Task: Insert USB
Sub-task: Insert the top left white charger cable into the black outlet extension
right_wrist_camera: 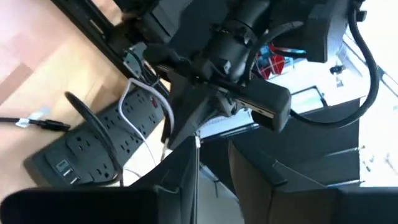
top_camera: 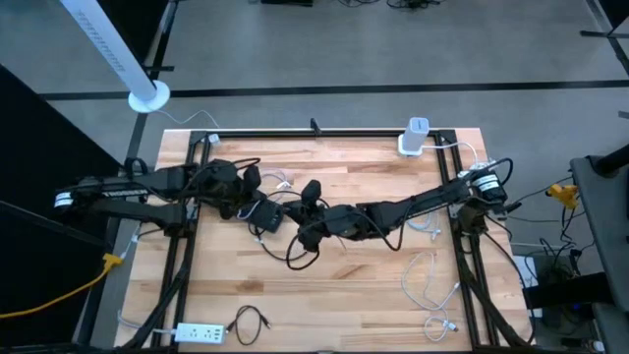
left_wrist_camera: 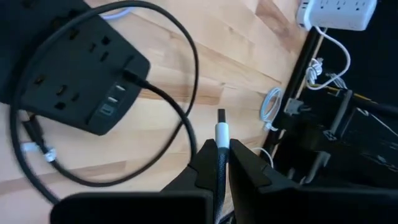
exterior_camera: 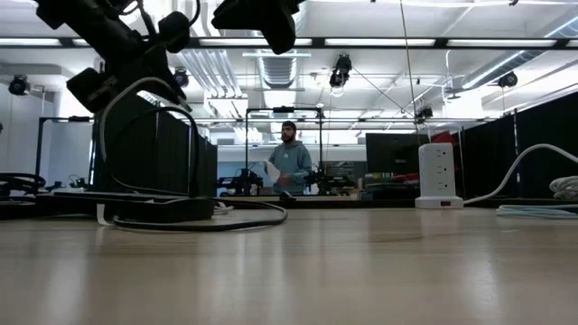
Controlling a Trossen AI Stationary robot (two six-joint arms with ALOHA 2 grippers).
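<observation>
Left wrist view put the left tool point(left_wrist_camera: 219, 163) closest to the lens, its two dark fingers point(left_wrist_camera: 200, 167) pinched tight on a pale grey cable with a white collar. The USB plug point(left_wrist_camera: 221, 116) stood straight out past the fingertips, its long axis in line with the fingers and its metal end pointing away from the wrist, clear of the wood. Just beyond the plug and off to one side, the black power strip point(left_wrist_camera: 81, 74) lay flat on the counter point(left_wrist_camera: 236, 62), its USB ports on the top face at the end near the tool; a black cable was already plugged in beside them and looped round in front. Farther off, a white power strip point(left_wrist_camera: 339, 12) sat at the counter's edge.

From above, the left arm reached in low from its side, bent at the elbow, with the left tool over the black strip near the counter's middle. The right arm stretched long across the wood toward it, and the right tool point(top_camera: 313, 232) was just beside the left one. Whether its fingers were gripping anything I could not tell.
</observation>
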